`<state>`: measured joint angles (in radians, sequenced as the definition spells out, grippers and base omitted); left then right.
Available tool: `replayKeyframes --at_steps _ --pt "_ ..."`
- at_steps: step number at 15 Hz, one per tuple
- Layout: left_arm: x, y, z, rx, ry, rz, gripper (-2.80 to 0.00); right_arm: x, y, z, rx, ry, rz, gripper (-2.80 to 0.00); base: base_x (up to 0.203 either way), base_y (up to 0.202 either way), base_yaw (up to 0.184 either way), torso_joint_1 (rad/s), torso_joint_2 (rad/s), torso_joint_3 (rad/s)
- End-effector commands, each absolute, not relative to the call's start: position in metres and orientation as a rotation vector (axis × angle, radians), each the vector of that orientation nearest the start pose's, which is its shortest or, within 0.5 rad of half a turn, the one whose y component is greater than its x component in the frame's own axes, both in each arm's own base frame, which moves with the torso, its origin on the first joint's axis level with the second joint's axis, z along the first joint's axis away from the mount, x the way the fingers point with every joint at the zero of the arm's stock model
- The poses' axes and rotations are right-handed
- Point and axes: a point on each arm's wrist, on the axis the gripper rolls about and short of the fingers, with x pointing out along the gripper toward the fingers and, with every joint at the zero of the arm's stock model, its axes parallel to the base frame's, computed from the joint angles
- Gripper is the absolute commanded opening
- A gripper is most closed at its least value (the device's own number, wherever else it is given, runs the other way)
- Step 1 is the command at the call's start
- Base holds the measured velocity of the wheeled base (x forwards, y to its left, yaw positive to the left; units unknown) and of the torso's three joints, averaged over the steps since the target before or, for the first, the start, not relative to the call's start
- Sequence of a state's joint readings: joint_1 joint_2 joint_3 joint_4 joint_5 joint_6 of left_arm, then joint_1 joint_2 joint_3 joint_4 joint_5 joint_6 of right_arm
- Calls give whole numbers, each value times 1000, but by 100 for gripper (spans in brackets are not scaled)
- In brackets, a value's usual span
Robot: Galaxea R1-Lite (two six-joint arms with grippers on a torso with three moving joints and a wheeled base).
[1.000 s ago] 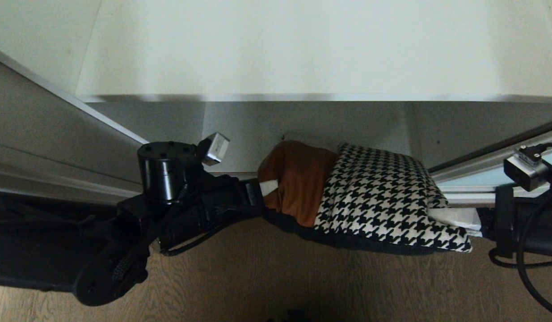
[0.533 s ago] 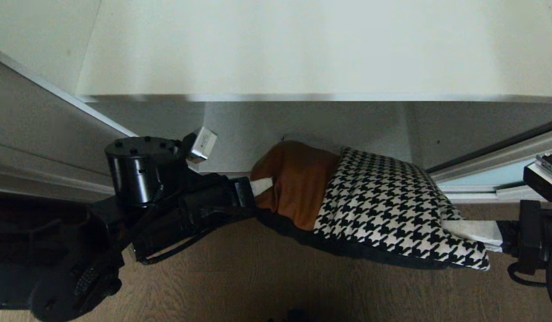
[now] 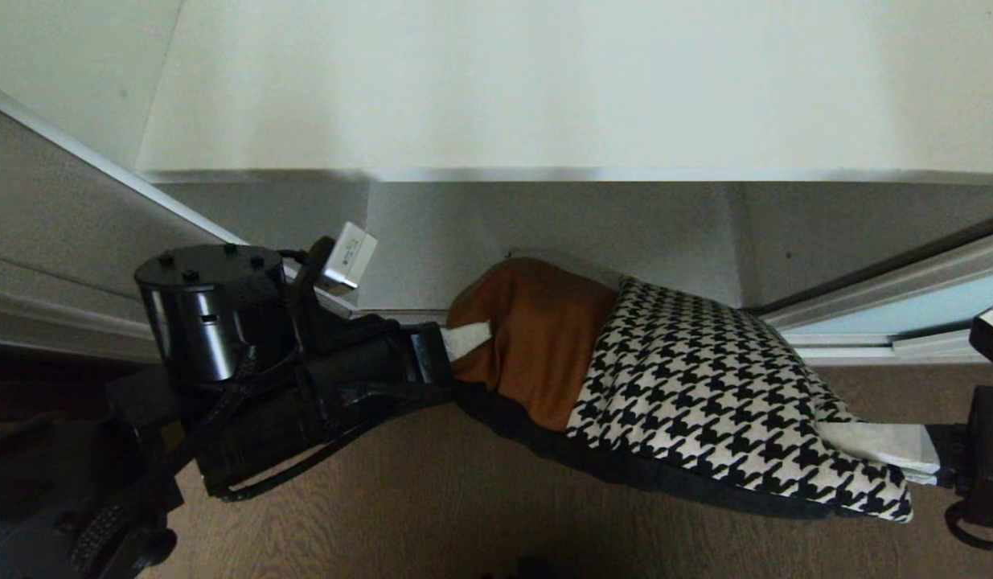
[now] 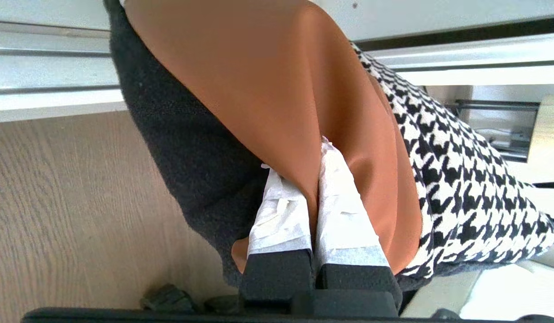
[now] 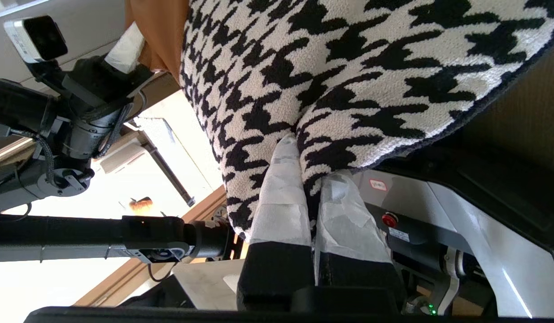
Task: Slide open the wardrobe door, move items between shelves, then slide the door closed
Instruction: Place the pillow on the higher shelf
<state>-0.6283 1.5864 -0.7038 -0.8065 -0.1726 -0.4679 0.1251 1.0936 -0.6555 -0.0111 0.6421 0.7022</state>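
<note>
Left gripper (image 3: 464,342) clamped tight on tan-leather end of cushion (image 3: 673,378), taped fingers (image 4: 344,211) pinched into fold. Right gripper (image 3: 882,446) likewise closed on houndstooth corner at opposite end. Cushion held slung between both grippers, clear of wooden floor (image 3: 464,515), in front of wardrobe opening. White shelf (image 3: 544,88) seen above. Frosted blue sliding door (image 3: 906,310) seen at right, behind cushion.

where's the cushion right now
In the head view the cushion hangs centre-right over the wood floor, below the white shelf, pinched between the left gripper and right gripper.
</note>
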Motion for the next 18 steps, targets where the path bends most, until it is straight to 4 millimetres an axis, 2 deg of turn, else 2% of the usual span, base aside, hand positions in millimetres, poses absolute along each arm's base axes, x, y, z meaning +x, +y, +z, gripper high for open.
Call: replayKeyframes --at_steps 1,3,15,18 --pt "217 -163 209 -431 256 -773 -280 131 31 224 778 662 590 -280 0 0 0 0 0 0" --pt "217 -163 209 -432 256 -773 -280 131 31 223 780 664 588 -280 -62 0 4 6 2 0" --pt "223 -167 208 -436 260 -769 -280 130 30 223 782 663 589 -280 -195 0 1 1 2 2" --pt "228 -171 205 -433 268 -767 -280 132 31 223 782 664 590 -280 -31 0 -2 0 2 2"
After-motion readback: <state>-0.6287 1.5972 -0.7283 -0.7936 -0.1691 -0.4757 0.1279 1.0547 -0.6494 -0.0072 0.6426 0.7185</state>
